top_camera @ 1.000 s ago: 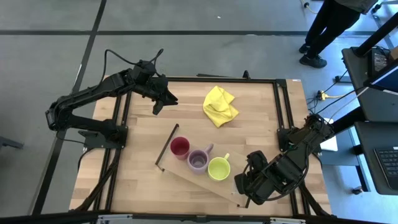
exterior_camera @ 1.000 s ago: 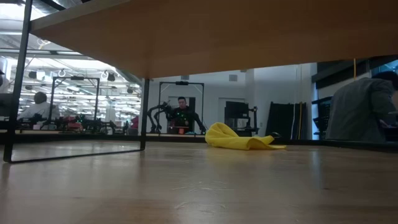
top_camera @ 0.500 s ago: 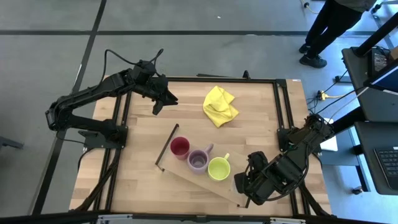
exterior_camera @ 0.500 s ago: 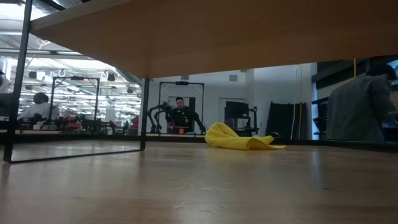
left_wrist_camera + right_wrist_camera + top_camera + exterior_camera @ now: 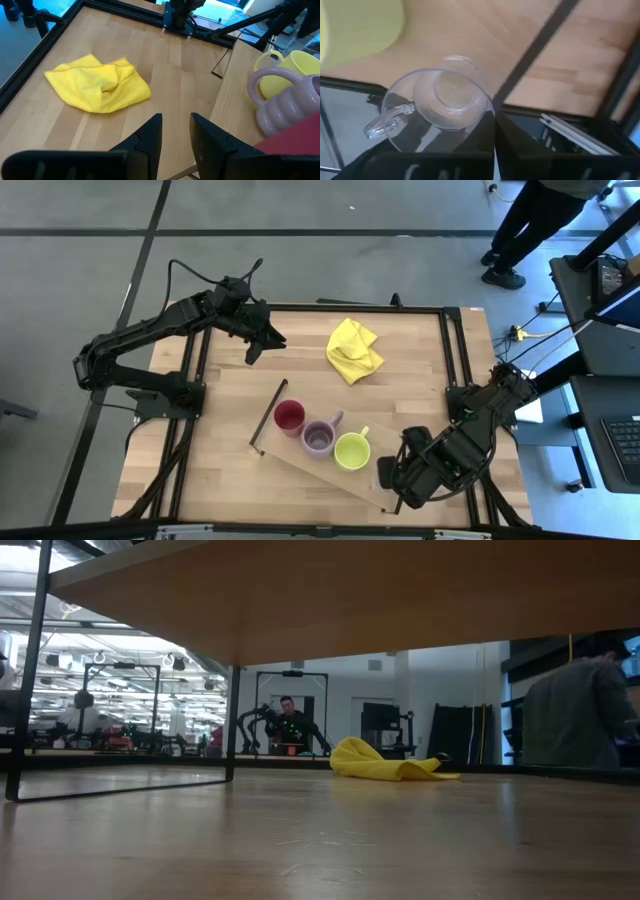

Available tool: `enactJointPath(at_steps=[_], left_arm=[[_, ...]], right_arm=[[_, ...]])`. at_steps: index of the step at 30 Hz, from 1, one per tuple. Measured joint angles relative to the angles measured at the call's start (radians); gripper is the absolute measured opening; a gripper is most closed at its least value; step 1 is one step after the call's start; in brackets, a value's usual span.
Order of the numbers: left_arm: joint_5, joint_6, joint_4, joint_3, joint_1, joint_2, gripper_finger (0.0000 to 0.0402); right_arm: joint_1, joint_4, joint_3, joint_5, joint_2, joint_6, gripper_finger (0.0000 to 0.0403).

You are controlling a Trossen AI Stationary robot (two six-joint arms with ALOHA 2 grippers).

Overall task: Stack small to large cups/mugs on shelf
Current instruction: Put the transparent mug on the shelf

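Right hand (image 5: 392, 480) still pinches the clear glass mug (image 5: 440, 107), barely shifted; left hand (image 5: 175, 131) unmoved, slightly parted.

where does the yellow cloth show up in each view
High view: the crumpled yellow cloth lies on the far middle of the wooden tabletop, beyond the light-wood shelf board.
Low view: cloth just right of centre, far across the table.
Left wrist view: cloth left of centre, ahead of the left gripper.
Right wrist view: not in it.
Shared landmark: the shelf's thin black rail.
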Motion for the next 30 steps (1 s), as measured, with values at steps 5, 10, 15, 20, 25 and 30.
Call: enactJointPath(at_steps=[5,10,15,20,25,30], left_arm=[[0.001,-0.001,-0.006,0.0,0.0,0.0,0.0094],[0.006,-0.001,-0.007,0.0,0.0,0.0,0.0094],[0.007,-0.001,-0.007,0.0,0.0,0.0,0.0094],[0.007,-0.001,-0.007,0.0,0.0,0.0,0.0094],[0.007,-0.001,-0.007,0.0,0.0,0.0,0.0094],[0.007,-0.001,-0.007,0.0,0.0,0.0,0.0094]], right_arm=[[-0.018,-0.031,0.01,0.039,-0.008,0.002,0.0002],[-0.028,-0.031,0.009,0.062,-0.017,0.002,0.0002],[-0.028,-0.033,-0.001,0.066,-0.017,0.001,0.0002],[-0.025,-0.032,-0.001,0.06,-0.017,-0.036,0.0002],[-0.026,-0.032,-0.001,0.06,-0.017,-0.068,0.0002],[-0.025,-0.032,-0.001,0.066,-0.017,-0.108,0.0009]])
